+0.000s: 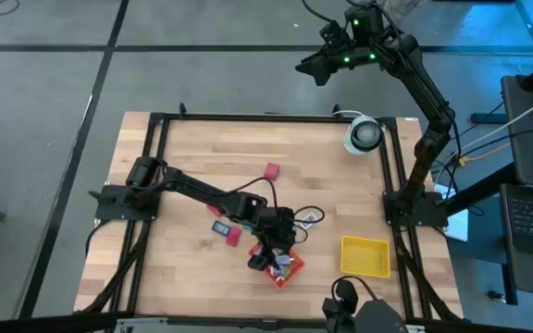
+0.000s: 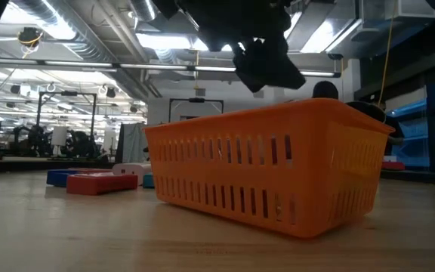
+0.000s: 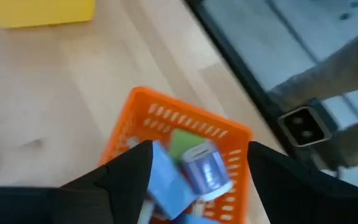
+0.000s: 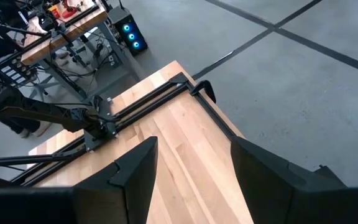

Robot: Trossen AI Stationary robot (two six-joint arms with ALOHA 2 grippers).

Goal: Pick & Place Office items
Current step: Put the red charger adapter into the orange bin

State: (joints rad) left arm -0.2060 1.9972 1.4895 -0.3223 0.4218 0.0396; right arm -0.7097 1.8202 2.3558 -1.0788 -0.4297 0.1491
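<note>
Left gripper fingers spread wide over the orange basket at the table's near edge, office items inside it, right gripper open, raised beyond the far edge

I see grey concrete floor crossed by dark seams around the wooden table; a laptop sits on a side bench; beyond, fluorescent ceiling lights hang over rows of workbenches; a lit computer tower stands by cluttered desks.
</note>
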